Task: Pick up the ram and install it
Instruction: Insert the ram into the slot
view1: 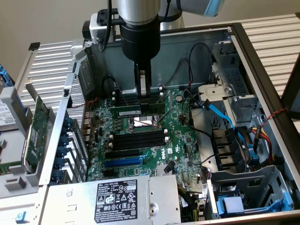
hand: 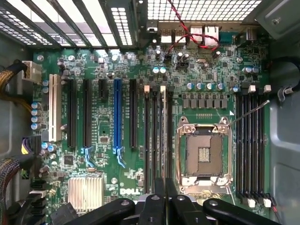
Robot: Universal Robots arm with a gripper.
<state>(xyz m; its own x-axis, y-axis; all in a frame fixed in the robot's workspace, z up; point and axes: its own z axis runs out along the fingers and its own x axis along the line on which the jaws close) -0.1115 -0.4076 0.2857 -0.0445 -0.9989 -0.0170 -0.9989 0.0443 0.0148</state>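
Leaning over the open computer case [view1: 262, 70], I see the arm reaching straight down inside it, with the pincer [view1: 145, 95] low above the motherboard [view1: 183, 140]. Its fingers are pressed together on the top edge of the ram [view1: 136, 109], the thin green stick with a white label. The ram hangs on edge above the bank of memory slots [view1: 140, 99] just beside the CPU socket [view1: 140, 123].

From the wrist view the ram [hand: 163, 136] runs edge-on away from the pincer [hand: 160, 199], lined up with a slot between the socket [hand: 205, 152] and the black slots [hand: 150, 136] next to it.

By my reckoning the pick-up is done and the stick is being lowered towards its slot. It is not yet pushed home with the white end clips latched. The pincer has not yet let go.
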